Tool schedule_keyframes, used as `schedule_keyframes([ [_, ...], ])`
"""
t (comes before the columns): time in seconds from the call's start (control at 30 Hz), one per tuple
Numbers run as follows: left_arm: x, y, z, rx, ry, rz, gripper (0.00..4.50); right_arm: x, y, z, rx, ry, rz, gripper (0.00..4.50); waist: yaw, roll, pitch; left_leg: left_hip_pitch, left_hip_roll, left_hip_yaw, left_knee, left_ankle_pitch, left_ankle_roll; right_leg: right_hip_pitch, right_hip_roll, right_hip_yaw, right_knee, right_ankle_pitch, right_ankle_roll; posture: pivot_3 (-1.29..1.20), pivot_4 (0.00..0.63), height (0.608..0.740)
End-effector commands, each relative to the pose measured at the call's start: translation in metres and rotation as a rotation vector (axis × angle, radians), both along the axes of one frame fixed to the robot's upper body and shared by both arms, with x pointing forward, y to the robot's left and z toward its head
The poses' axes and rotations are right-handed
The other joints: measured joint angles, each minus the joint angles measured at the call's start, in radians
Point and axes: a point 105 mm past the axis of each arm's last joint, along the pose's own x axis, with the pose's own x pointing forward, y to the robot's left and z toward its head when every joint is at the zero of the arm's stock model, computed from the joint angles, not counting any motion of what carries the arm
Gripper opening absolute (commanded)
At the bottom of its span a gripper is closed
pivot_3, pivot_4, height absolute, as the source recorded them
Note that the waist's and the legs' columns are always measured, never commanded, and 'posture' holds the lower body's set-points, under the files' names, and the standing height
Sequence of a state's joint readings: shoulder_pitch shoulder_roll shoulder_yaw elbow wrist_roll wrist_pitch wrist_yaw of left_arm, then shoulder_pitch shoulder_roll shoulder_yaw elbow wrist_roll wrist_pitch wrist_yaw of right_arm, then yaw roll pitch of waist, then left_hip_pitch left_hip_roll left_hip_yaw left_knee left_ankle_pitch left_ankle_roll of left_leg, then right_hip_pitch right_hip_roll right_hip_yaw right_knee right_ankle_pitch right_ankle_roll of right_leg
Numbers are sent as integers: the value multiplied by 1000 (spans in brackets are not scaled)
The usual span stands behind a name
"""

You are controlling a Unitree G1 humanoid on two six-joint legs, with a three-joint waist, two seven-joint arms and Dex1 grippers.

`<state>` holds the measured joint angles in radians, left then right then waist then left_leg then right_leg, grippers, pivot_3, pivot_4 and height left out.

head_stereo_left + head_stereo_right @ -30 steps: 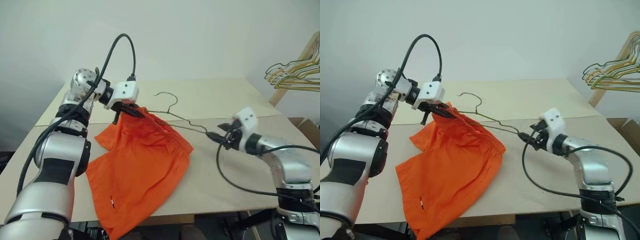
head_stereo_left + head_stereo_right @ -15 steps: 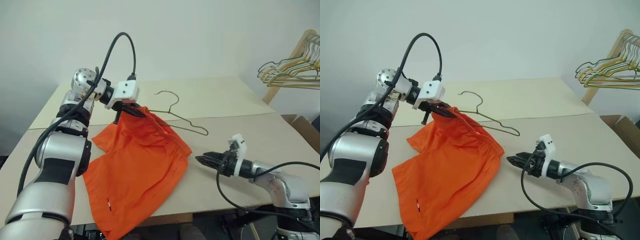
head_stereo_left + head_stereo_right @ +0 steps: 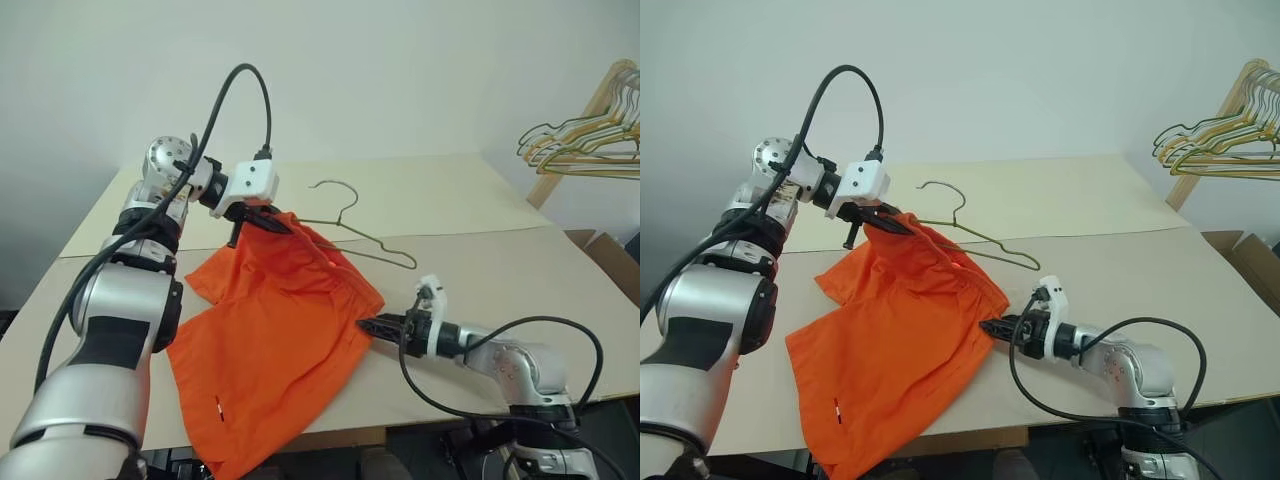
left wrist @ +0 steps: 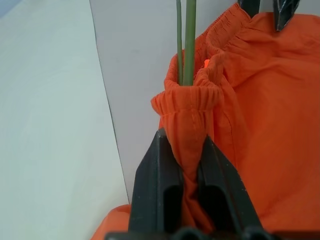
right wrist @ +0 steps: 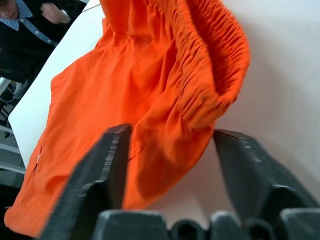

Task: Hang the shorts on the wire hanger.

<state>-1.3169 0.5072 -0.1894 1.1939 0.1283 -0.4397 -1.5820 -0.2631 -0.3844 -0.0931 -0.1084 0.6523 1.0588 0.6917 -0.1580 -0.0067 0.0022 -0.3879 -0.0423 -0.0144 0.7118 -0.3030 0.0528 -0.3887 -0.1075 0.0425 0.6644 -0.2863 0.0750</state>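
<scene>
- Left wrist view: the left gripper (image 4: 182, 150) has its jaws clenched on a bunched corner of the shorts' (image 3: 275, 350) elastic waistband, lifting that corner off the worktop (image 3: 480, 260) so the waist opening stands up like a mouth.
- Two strands of the wire hanger (image 3: 362, 237) enter that raised opening just beyond the clenched jaws; one end of the hanger is thus already threaded inside the waistband, which is probably why the corner is held high.
- Head views: the hanger's hook and its other shoulder lie bare on the worktop beyond the shorts; the shorts' legs trail down toward the near edge of the worktop and hang over it.
- Right wrist view: the right gripper (image 5: 172, 150) lies low along the worktop with its jaws released, set either side of the gathered waistband at the shorts' opposite corner, fabric between them but not yet pinched.
- Judgement: this low, level approach suits taking the free corner and stretching it over the hanger's exposed shoulder.
- A rack of spare hangers (image 3: 580, 150) stands well apart at the right.
</scene>
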Motion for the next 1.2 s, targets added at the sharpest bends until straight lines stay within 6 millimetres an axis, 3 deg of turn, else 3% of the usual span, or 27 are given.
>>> schedule_keyframes([
  [0.03, 2, -3, 17, -47, -61, -7, 0, 7, 2, 10, 27, -26, -7, 1662, 0, 0, 0, 0, 0, 0, 0, 0, 0, 0, 0, 0, 0, 0, 0, -164, 0, 740],
  [0.17, 2, -2, 16, -49, -58, -3, 0, 8, 1, 10, 37, -25, -20, 195, 0, 0, 0, 0, 0, -1, 0, 0, 0, 0, 0, 0, 0, 0, 0, -160, 0, 740],
  [0.2, 1, -1, 16, -50, -55, -2, 0, 7, 0, 10, 38, -26, -19, 20, 0, 0, 0, 0, 0, -1, 0, 0, 0, 0, 0, 0, 0, 0, 0, -160, 0, 740],
  [0.43, -2, 4, 19, -59, -37, -13, 0, 10, -6, 13, -1, -59, -40, 20, -2, 0, 0, 0, 0, -1, 0, 0, 0, 0, 0, 0, 0, 0, 0, -162, 0, 740],
  [0.57, -6, 15, 15, -16, -30, -11, 0, 27, -42, 17, -64, -71, -168, 20, -6, 0, 0, 0, 0, -1, 0, 0, 0, 0, 0, 0, 0, 0, 0, -163, 0, 740],
  [0.73, -14, 23, 6, 17, -6, -28, 0, 31, -64, 23, -104, -87, -181, 20, -10, 0, 0, 0, 0, -2, 0, 0, 0, 0, -1, 0, 0, 0, 0, -154, 0, 740],
  [1.03, -14, 35, -1, 50, 24, 10, 0, 30, -75, 27, -207, -173, -151, 20, -10, 0, 0, 0, -1, -3, 0, 0, 0, 0, 0, 0, 0, 0, 0, -145, 0, 740],
  [1.2, -11, 42, -6, 108, 14, 43, 0, 24, -78, 36, -357, -334, -95, 20, -9, 0, 0, 0, -1, -3, 0, 0, 0, 0, 0, 0, 0, -1, 1, -150, 0, 740],
])
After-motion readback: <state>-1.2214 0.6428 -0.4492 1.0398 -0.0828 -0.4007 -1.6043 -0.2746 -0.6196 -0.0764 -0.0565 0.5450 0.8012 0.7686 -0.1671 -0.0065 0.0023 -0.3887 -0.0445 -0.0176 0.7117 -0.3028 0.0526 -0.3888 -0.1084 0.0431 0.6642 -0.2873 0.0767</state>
